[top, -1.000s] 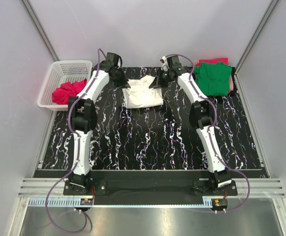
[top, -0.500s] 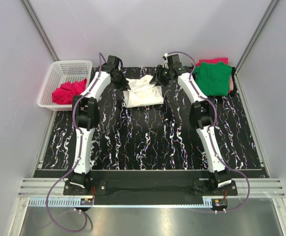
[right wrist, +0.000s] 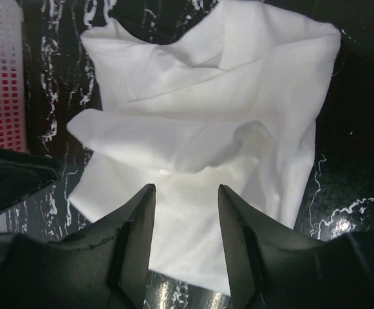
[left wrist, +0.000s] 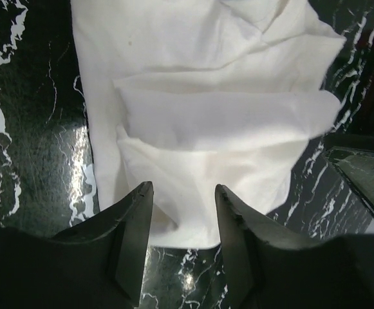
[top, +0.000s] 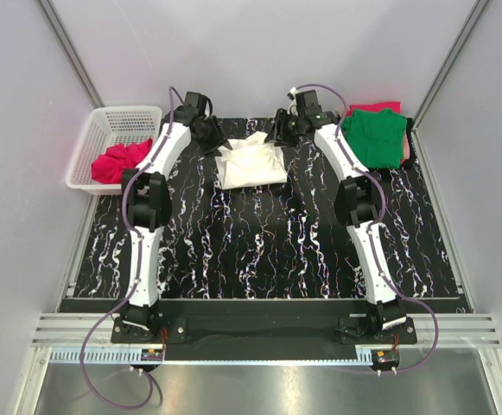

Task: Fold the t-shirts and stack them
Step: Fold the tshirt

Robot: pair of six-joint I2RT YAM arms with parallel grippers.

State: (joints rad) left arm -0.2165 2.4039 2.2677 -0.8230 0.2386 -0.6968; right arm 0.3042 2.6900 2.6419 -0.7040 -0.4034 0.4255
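**Both grippers spread above the folded white t-shirt at the far middle of the table**

Top external view: the white t-shirt point(top: 251, 164) lay folded into a rough rectangle on the black, white-veined table point(top: 259, 246), at the far middle and between the two arms. The left gripper point(top: 214, 140) stood at the shirt's far left corner and the right gripper point(top: 278, 135) at its far right corner, both arms reaching away from their bases.

The green t-shirt point(top: 373, 137) lay folded flat at the far right of the table, well apart from the white one. It rested on a red cloth point(top: 370, 108), of which only the far and right edges showed. A crumpled pinkish-red t-shirt point(top: 119, 162) sat in the white basket point(top: 121, 117), which stood beyond the table's far left corner.

Left wrist view: the fingers point(left wrist: 135, 225) of the left gripper point(left wrist: 181, 193) were spread, with nothing pinched between them. Through the gap the white t-shirt point(left wrist: 225, 116) showed several overlapping layers and a loose upper fold.

Right wrist view: the fingers point(right wrist: 241, 225) of the right gripper point(right wrist: 185, 190) were likewise spread and held nothing. The white t-shirt point(right wrist: 238, 122) lay beneath them, a seamed hem crossing its far part. The basket point(right wrist: 0, 64) appeared at the left edge, red showing through its mesh.

Whether either set of fingertips touched the cloth could not be told.
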